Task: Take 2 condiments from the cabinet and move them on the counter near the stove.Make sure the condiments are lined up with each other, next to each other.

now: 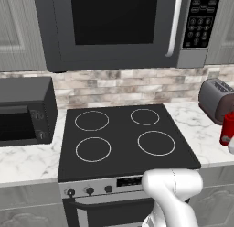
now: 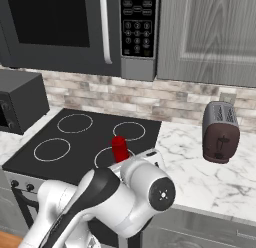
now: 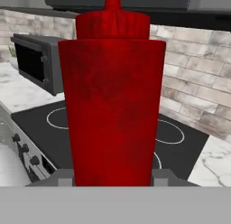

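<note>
The red squeeze bottle (image 3: 112,101) stands upright, pinched in the jaws, above the front right of the stove (image 1: 123,139). The carrying step seems under way; next it likely needs lowering onto the bench beside the stove.

Two base cameras look forward and down at the stove (image 1: 125,139) from behind the arm: the left one faces it squarely, the right one from an angle across the marble desk (image 2: 200,167). Both share the cooktop, overhead microwave (image 1: 114,27) and toaster (image 2: 220,132). The hand camera sits close behind the red bottle (image 3: 113,110), facing the backsplash.
</note>
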Motion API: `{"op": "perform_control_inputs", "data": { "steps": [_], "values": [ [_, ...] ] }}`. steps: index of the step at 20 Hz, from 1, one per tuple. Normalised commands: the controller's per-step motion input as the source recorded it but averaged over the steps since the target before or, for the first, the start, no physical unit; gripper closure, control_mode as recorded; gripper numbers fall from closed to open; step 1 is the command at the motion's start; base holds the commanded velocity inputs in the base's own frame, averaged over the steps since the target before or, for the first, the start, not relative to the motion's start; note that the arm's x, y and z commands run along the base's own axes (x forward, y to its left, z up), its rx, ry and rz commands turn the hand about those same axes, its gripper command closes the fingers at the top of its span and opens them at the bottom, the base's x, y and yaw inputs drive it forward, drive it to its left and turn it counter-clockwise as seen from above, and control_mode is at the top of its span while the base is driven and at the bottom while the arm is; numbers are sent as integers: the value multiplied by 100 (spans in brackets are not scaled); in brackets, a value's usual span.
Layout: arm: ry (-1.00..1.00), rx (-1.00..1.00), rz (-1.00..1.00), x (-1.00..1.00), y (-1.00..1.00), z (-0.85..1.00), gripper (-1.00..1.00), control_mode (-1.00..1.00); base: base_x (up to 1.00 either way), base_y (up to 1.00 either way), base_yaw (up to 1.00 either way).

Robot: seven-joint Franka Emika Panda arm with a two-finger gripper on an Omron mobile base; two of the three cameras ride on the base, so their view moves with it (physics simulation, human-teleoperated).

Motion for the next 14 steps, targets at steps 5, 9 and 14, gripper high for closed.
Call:
{"op": "perform_control_inputs", "data": {
  "steps": [5,9,14],
  "values": [
    [0,12,1,31,-27,-26,100,-100,0,0,0],
    [0,14,2,23,-36,-31,100,-100,0,0,0],
    [0,4,4,18,-12,-40,100,-100,0,0,0]
  ]
}}
